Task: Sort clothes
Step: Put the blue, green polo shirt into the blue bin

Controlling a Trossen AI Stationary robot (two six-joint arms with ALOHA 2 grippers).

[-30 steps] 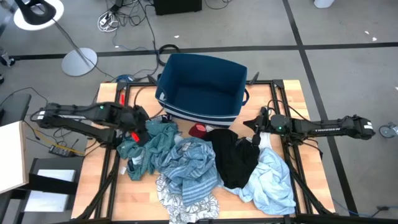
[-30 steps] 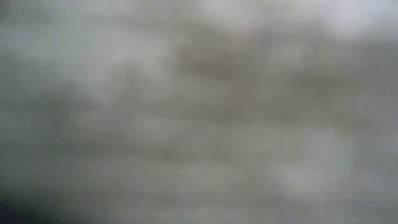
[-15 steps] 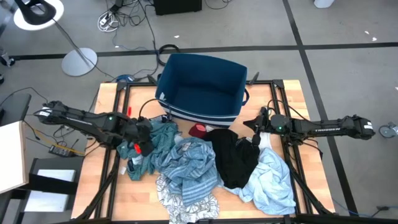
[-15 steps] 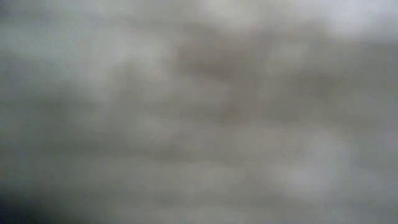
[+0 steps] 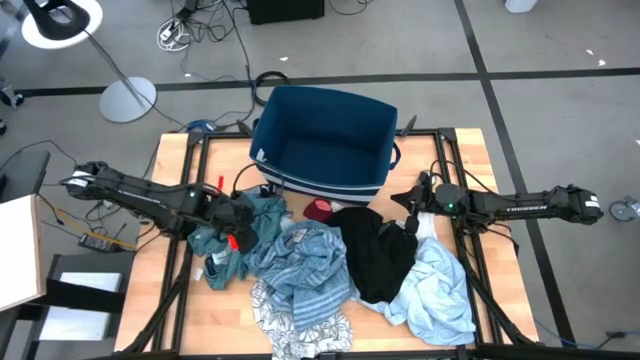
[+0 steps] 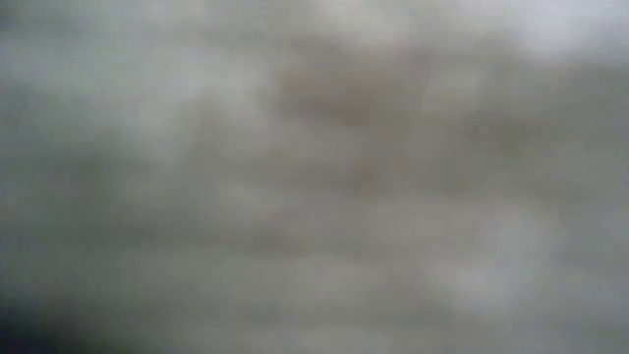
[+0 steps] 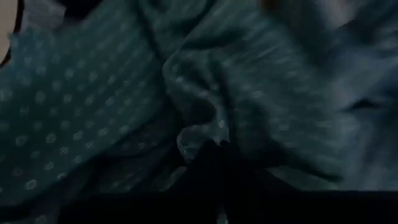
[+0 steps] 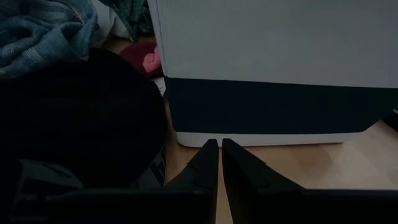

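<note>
The clothes lie in a heap on the wooden table (image 5: 470, 150): a teal dotted garment (image 5: 262, 222), a blue-striped one (image 5: 305, 265), a black one (image 5: 375, 255), a pale blue one (image 5: 438, 292), a leaf print (image 5: 295, 325) and a small red one (image 5: 320, 210). My left gripper (image 5: 238, 232) is down on the heap's left side, shut on the teal garment (image 7: 93, 93). My right gripper (image 8: 219, 146) is shut and holds nothing; it hangs by the black garment's right edge, pointing at the bin's base (image 8: 267, 112). My left gripper pinches a bunched fold of the teal garment (image 7: 202, 127) between its two fingers (image 7: 217, 171). The fingers come from above, slanting down from the table's left. The garment lies slack on the heap, not lifted.
A dark blue fabric bin (image 5: 325, 140) stands open at the table's far middle, just behind the heap. Bare wood shows at the far left corner (image 5: 175, 150) and the far right. Black frame bars (image 5: 445, 160) run along the table's sides.
My left gripper has gone toward the table's right edge and down, from above the teal garment onto it, and has taken hold of it. The clothes lie as before.
</note>
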